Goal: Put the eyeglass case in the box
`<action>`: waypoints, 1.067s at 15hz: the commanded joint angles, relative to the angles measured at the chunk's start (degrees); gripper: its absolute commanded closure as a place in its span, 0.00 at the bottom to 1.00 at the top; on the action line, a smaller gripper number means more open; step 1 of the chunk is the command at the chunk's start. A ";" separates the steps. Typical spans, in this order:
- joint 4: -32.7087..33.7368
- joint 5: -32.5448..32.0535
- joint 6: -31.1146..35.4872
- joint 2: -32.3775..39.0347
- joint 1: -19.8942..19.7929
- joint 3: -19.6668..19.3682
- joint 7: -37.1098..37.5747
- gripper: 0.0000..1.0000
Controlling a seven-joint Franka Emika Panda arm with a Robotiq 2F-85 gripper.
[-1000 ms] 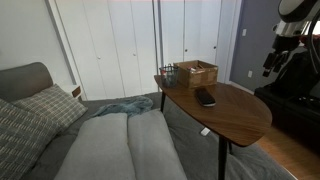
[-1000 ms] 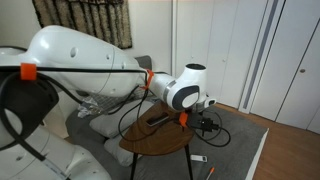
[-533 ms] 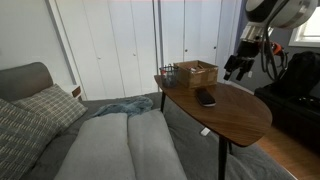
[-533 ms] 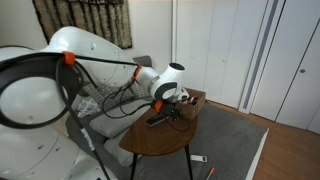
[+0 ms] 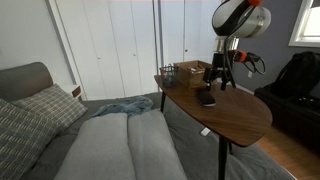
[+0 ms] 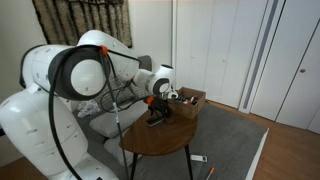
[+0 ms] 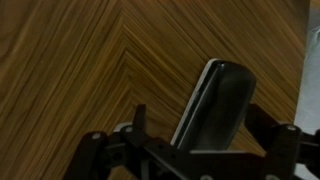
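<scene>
1. Eyeglass case (image 5: 205, 98) is lying flat on the wooden table (image 5: 245, 120), toward the table's far end. It is sitting just on the near side of the box (image 5: 197, 72) without touching it, and nothing is gripping it.
2. The arm is what is changing. A second ago it was standing off at the right edge of the exterior view, well away from the table. Now the gripper (image 5: 213, 84) is hanging close above the case, a little to its far right.
3. In the wrist view the case (image 7: 218, 100) is showing between the two fingers (image 7: 95, 150), which are spread wide on either side and touching nothing.
4. The case and the box are staying where they were; only the arm is moving.
5. For the task, the approach is looking nearly finished while the grasp is not yet starting.
6. The case is lying slightly slanted to the fingers, so a small wrist turn is probably needed before lowering and closing across its narrow width.
7. After that, the carry to the box is looking short, though the wire basket (image 5: 168, 72) is standing just left of the box and needs avoiding.
</scene>
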 commanded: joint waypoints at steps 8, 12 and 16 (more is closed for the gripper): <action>4.62 -3.42 0.96 5.45 -1.19 3.21 9.60 0.00; 4.58 -3.08 2.30 6.75 -1.10 3.78 10.87 0.00; 4.79 -2.04 4.72 8.11 -1.04 3.94 10.36 0.00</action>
